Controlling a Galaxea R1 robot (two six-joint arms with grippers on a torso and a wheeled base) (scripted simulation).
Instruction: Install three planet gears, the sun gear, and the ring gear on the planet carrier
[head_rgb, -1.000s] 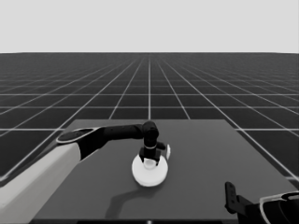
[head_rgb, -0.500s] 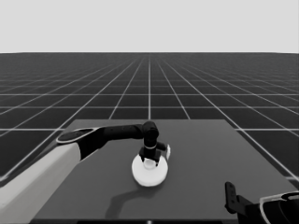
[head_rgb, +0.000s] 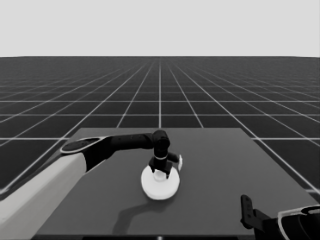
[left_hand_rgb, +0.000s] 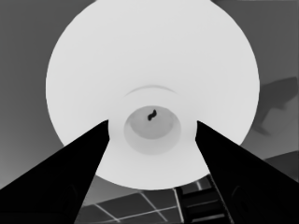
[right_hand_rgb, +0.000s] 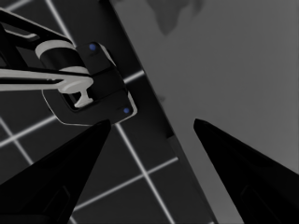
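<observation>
The larger round part (head_rgb: 161, 188), a white disc with a raised hub and centre hole, lies flat at the middle of the table. My left gripper (head_rgb: 159, 173) points straight down at its hub. In the left wrist view the disc (left_hand_rgb: 149, 56) fills the picture and the left gripper (left_hand_rgb: 152, 122) is open, one finger on each side of the hub, neither touching it. No planet gears and no smaller round part show in any view. My right gripper (head_rgb: 246, 210) waits at the table's near right corner, open and empty (right_hand_rgb: 152, 122).
A small white piece (head_rgb: 179, 161) stands just past the disc's far right edge, beside the left gripper. The dark table (head_rgb: 225, 165) stretches bare to the right. Dark machinery with blue lights (right_hand_rgb: 93, 88) shows beyond the table edge.
</observation>
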